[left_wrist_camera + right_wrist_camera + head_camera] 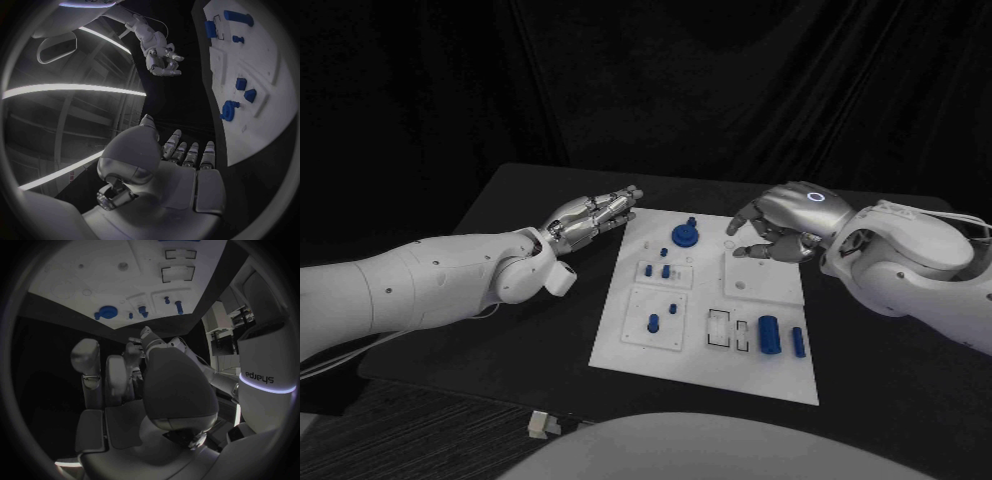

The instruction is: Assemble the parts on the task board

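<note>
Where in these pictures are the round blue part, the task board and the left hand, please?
round blue part [685, 234], head view, on its top face.
task board [776, 375], head view, on a bare near corner.
left hand [593, 215], head view, on the back of the hand.

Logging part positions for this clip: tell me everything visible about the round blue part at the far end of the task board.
The round blue part is a solid blue, plastic-looking piece with a disc-shaped body and a raised knob on top; in the left wrist view a small tab juts from its rim. It sits at the far end of the white task board, between the two hands. Neither the left hand nor the right hand touches it. Whether it rests on the board or is seated in a recess cannot be told.
</note>
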{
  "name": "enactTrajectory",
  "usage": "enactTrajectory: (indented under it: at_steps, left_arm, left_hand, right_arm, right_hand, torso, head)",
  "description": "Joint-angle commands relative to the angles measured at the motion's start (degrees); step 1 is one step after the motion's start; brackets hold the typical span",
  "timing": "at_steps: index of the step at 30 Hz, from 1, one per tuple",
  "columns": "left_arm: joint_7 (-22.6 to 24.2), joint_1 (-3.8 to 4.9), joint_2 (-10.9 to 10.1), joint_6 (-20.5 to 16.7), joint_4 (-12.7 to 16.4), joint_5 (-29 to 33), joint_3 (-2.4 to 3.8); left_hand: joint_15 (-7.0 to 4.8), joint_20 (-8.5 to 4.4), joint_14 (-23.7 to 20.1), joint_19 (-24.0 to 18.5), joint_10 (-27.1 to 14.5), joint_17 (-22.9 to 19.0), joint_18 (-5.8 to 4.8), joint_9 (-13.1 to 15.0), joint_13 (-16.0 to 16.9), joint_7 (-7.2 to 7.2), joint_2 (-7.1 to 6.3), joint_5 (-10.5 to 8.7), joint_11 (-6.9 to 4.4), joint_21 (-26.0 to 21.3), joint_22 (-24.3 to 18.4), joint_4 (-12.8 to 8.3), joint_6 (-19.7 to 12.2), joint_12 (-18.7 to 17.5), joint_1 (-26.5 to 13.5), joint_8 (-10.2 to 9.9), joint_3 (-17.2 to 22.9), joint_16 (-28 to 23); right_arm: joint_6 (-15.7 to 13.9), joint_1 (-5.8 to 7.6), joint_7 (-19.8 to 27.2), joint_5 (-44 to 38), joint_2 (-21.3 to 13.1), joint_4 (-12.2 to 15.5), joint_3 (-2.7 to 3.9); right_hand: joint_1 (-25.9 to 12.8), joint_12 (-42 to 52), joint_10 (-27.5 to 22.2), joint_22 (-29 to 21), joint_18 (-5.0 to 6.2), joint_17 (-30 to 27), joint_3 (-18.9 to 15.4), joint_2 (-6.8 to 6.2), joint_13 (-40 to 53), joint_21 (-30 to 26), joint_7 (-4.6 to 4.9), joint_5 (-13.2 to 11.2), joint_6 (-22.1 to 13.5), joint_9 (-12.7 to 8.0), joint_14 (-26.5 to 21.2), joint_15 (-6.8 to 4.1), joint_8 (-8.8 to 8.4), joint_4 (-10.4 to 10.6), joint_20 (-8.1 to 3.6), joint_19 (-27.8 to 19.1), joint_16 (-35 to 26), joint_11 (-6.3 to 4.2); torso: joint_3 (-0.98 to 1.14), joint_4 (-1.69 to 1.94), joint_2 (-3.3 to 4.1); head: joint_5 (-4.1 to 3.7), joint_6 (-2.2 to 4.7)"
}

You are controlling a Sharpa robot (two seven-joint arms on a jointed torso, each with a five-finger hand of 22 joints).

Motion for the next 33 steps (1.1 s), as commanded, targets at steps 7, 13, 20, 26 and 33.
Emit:
enactTrajectory:
  at_steps: [7, 13, 20, 26, 33]
  left_arm:
    - [6.8, -0.07, 0.2, 0.0, 0.0, 0.4, 0.05]
    - [6.7, -0.09, 0.5, 0.4, -0.2, 0.4, 0.05]
    - [6.7, -0.13, 0.6, 0.6, -0.3, 0.4, 0.05]
    - [6.7, -0.14, 0.4, 0.6, -0.2, 0.4, 0.05]
    - [6.7, -0.15, 0.4, 0.6, -0.2, 0.4, 0.05]
  left_hand:
    - [-0.22, -0.12, -0.1, -0.1, 0.0, 0.0, 1.27, 0.0, -0.1, -0.16, 0.13, 0.80, -0.54, -0.3, 0.0, 0.0, 0.2, -0.2, 1.1, -0.1, 0.7, -0.2]
    - [-0.03, 0.33, -0.1, 0.0, 0.0, 0.0, 1.43, 0.1, -0.1, 0.13, 0.14, 1.32, -0.33, -0.3, 0.0, -0.2, 1.2, -0.2, 1.6, 0.2, 1.0, -0.2]
    - [-0.07, 0.51, -0.1, 0.0, 0.1, 0.0, 1.52, 0.1, -0.1, 0.25, 0.15, 1.70, -0.14, -0.3, 0.0, -0.2, 1.3, -0.1, 1.9, 0.2, 1.2, -0.2]
    - [-0.14, 0.57, -0.1, 0.0, 0.1, 0.0, 1.58, 0.1, 0.0, 0.31, 0.11, 1.88, 0.00, -0.3, 0.0, -0.2, 1.3, -0.1, 2.1, 0.2, 1.2, -0.2]
    - [-0.17, 0.60, -0.1, 0.0, 0.2, 0.0, 1.62, 0.1, 0.0, 0.35, 0.10, 1.95, 0.08, -0.3, 0.0, -0.3, 1.3, -0.1, 2.2, 0.2, 1.3, -0.2]
  right_arm:
    - [10.8, -0.54, -14.7, 14.7, -4.0, 0.3, 0.00]
    - [17.3, -1.07, -22.7, 15.9, -4.6, 0.3, -0.01]
    - [23.1, -1.39, -27.9, 18.9, -4.5, 0.3, -0.01]
    - [27.2, -2.04, -31.2, 21.8, -3.9, 0.3, -0.01]
    - [28.1, -3.24, -32.4, 22.6, -3.1, 0.4, -0.01]
  right_hand:
    - [-21.2, 17.9, 18.6, 11.4, -3.31, 20.4, -0.9, 2.97, 33.9, 20.1, -2.00, 1.0, 10.7, 3.8, 7.5, -1.36, 4.37, 2.4, -1.54, 5.6, 10.9, -1.54]
    - [-32.6, 17.9, 18.6, 14.4, -5.62, 20.4, -6.3, 6.76, 33.9, 32.2, -3.02, 3.8, 15.2, 5.8, 7.5, -2.60, 4.30, 2.5, -2.78, 9.2, 10.9, -2.19]
    - [-36.5, 17.9, 18.6, 14.6, -5.79, 20.4, -9.4, 8.42, 33.9, 33.0, -4.06, 1.7, 18.3, 7.3, 7.5, -3.50, 4.76, 2.4, -3.56, 9.4, 10.9, -3.05]
    - [-34.7, 17.9, 18.6, 14.6, -5.80, 20.4, -10.5, 7.73, 33.9, 33.1, -4.15, 1.0, 18.3, 7.8, 7.5, -3.69, 4.18, 2.0, -3.79, 9.4, 10.9, -3.20]
    - [-31.4, 17.9, 18.6, 14.6, -5.79, 20.4, -11.9, 7.28, 33.9, 33.2, -4.62, 1.0, 18.0, 12.5, 7.5, -3.97, 5.93, 1.9, -4.16, 9.4, 10.9, -3.60]
  torso:
    - [-0.46, -0.29, -0.26]
    - [-0.46, -0.28, -0.25]
    - [-0.46, -0.27, -0.26]
    - [-0.46, -0.29, -0.27]
    - [-0.46, -0.29, -0.28]
  head:
    - [-0.75, -0.01]
    - [-1.79, -0.01]
    - [-2.11, -0.01]
    - [-2.03, -0.01]
    - [-1.94, -0.01]
